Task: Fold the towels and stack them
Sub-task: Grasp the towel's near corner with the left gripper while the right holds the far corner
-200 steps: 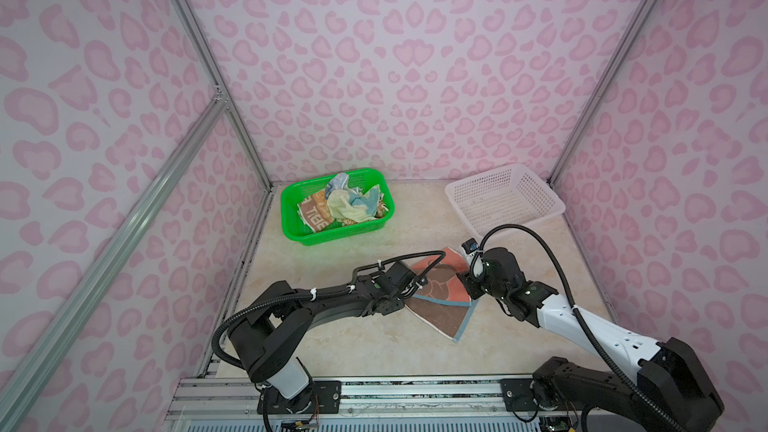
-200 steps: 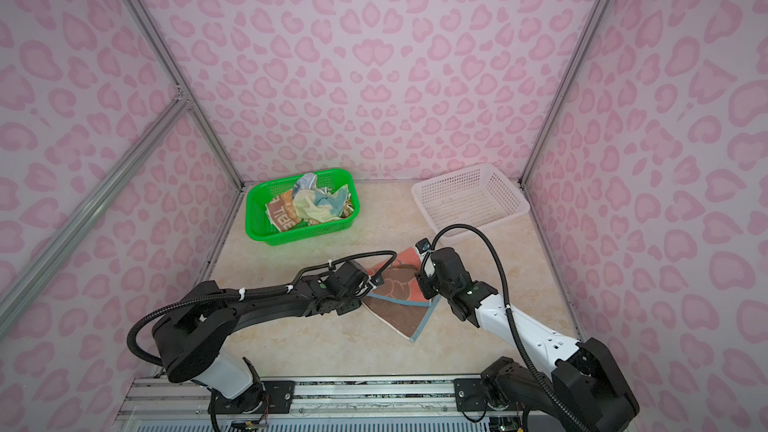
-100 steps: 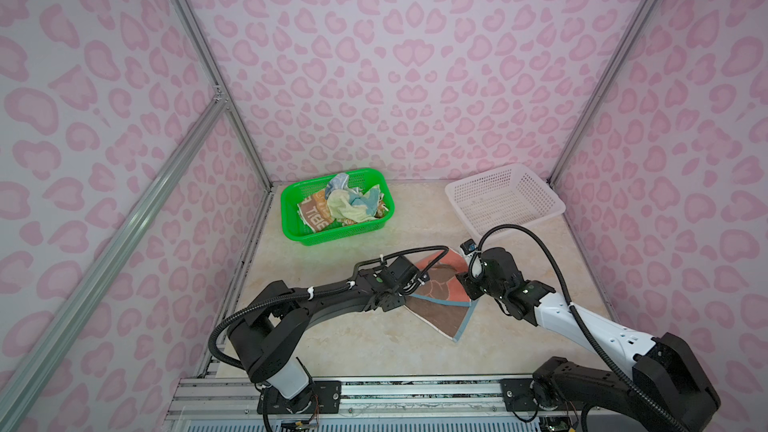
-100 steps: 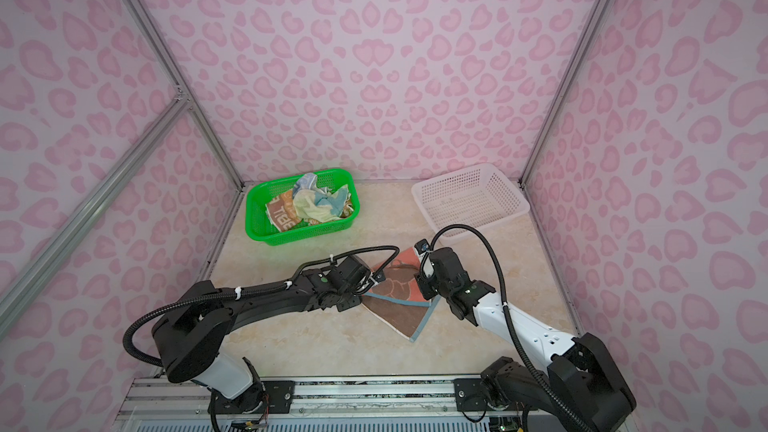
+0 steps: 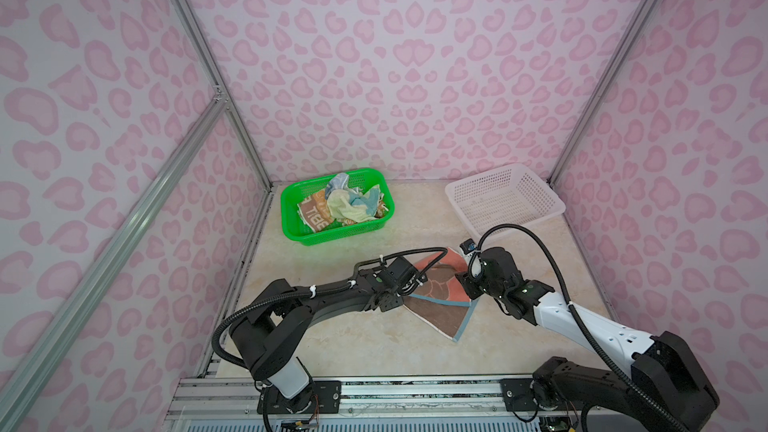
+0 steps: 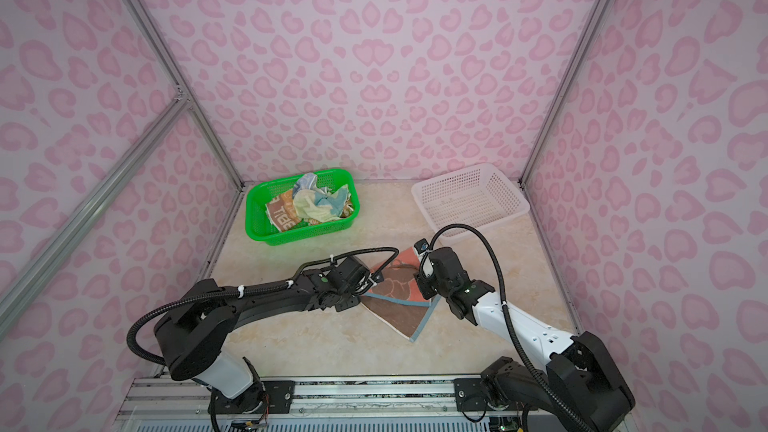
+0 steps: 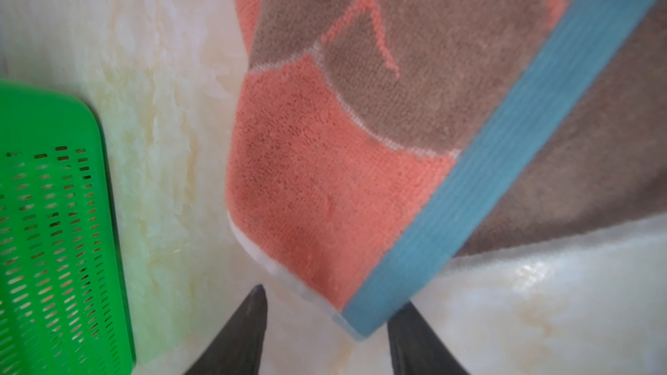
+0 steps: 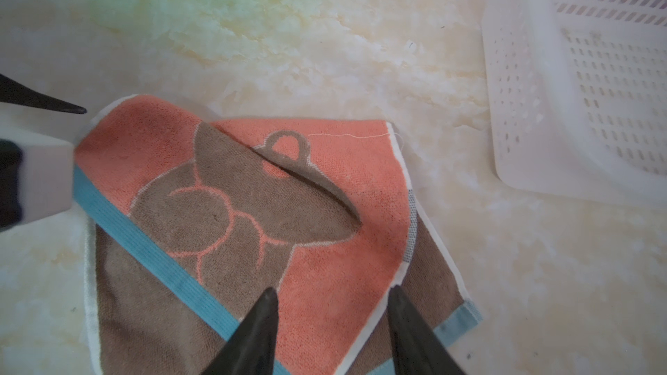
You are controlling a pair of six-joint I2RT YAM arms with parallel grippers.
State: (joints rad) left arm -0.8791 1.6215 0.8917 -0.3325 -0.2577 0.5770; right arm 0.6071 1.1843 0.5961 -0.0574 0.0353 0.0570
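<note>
The coral-and-brown towel (image 5: 438, 307) lies half folded on the table (image 5: 332, 338), between both arms. The left gripper (image 7: 329, 299) has its fingers apart around the blue-edged corner. The right gripper (image 8: 332, 290) is over the towel, with its fingers also apart. Other towels (image 5: 345, 205) sit in the green basket (image 5: 328, 236).

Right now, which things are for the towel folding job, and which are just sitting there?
For the job: coral and brown towel; crumpled towels.
Just sitting there: green basket holding the crumpled ones; white basket.
</note>
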